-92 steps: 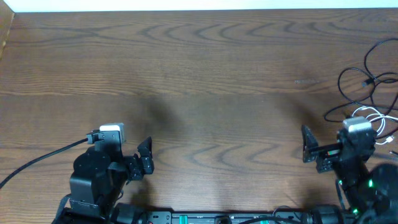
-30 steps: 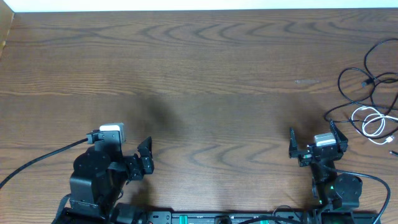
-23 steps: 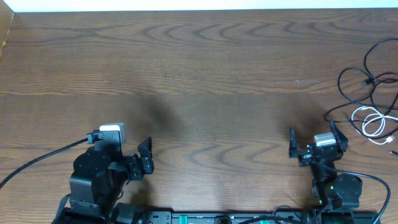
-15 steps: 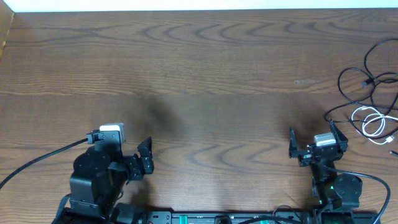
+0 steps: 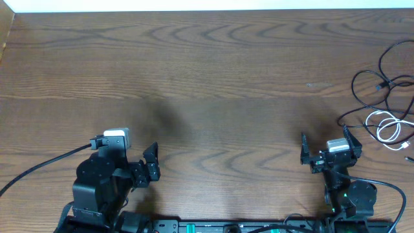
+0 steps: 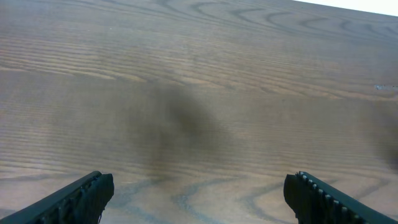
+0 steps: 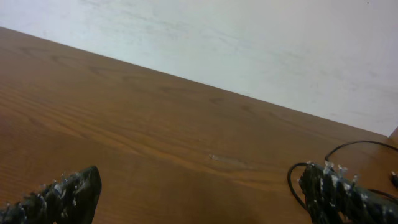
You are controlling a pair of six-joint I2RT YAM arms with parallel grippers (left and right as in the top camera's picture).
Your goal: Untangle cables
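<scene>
The cables lie in a loose tangle at the table's right edge: thin black cords (image 5: pixel 383 76) looping, and one white cord (image 5: pixel 386 127) coiled just below them. My right gripper (image 5: pixel 325 144) is open and empty, left of the white cord and apart from it. In the right wrist view its fingers (image 7: pixel 199 190) are wide apart, and a black cord loop (image 7: pixel 292 182) shows next to the right finger. My left gripper (image 5: pixel 151 163) is open and empty at the front left, far from the cables. The left wrist view shows its fingers (image 6: pixel 199 190) over bare wood.
The wooden table (image 5: pixel 213 77) fills the overhead view. A thick black arm wire (image 5: pixel 39 169) runs from the left arm to the front left edge. A pale wall (image 7: pixel 249 50) stands behind the table's far edge.
Compared with about three seconds ago, my right arm has pulled back left, away from the cables. Over the last second nothing has moved.
</scene>
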